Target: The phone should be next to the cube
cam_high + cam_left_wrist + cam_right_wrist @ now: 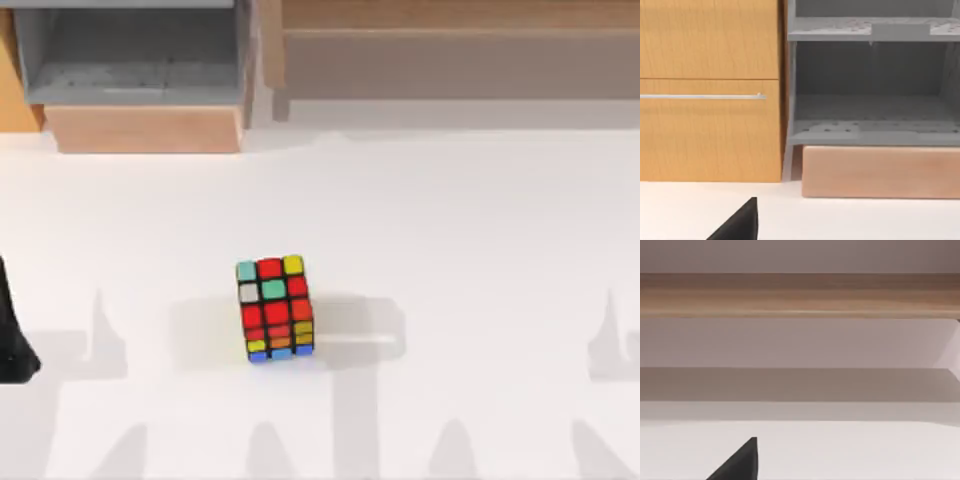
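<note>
- cube (275, 308) sits alone on white table (480, 230), a bit left of centre, upright, mostly red stickers on top
- left arm (12, 340) at the table's left edge, well apart from cube; can't tell how its hand stands
- left wrist view: dark hand tip (740, 222), wood drawer front (710, 90) beside grey shelf unit (870, 85) on a wood base
- right wrist view: dark hand tip (740, 462), wood rail (800, 295) behind table; state can't tell

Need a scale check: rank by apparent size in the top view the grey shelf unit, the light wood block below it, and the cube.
1. Grey shelf unit, largest, though cut off by the picture's edge.
2. Light wood block, smaller.
3. Cube, smallest.
</note>
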Robot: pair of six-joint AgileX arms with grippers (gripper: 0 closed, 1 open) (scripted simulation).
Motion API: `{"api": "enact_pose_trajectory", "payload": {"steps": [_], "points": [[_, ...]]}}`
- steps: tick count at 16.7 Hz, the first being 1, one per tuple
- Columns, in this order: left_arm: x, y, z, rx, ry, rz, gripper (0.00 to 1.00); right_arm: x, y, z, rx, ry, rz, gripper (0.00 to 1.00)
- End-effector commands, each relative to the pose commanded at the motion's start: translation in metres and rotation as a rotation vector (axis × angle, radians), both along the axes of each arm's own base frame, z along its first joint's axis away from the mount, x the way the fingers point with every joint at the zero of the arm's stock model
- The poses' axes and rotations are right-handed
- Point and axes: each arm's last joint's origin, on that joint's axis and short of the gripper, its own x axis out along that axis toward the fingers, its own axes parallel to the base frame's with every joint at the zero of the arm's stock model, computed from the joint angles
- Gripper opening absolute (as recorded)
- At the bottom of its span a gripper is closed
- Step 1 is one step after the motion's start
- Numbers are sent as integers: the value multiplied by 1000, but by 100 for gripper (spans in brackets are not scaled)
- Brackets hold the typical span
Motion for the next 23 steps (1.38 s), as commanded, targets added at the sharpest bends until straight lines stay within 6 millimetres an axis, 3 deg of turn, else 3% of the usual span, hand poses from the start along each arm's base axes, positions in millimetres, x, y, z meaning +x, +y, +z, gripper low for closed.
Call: {"api": "enact_pose_trajectory", "payload": {"steps": [4,7,15,23], "points": [[0,0,0,0,0,0,100,1,0,4,-16,25,-1,100],[0,0,0,0,0,0,100,5,-3,12,-74,151,-18,100],[0,0,0,0,0,0,100,52,-23,24,-269,817,11,100],[0,0,0,0,0,0,100,108,-54,-1,-306,1385,211,100]]}}
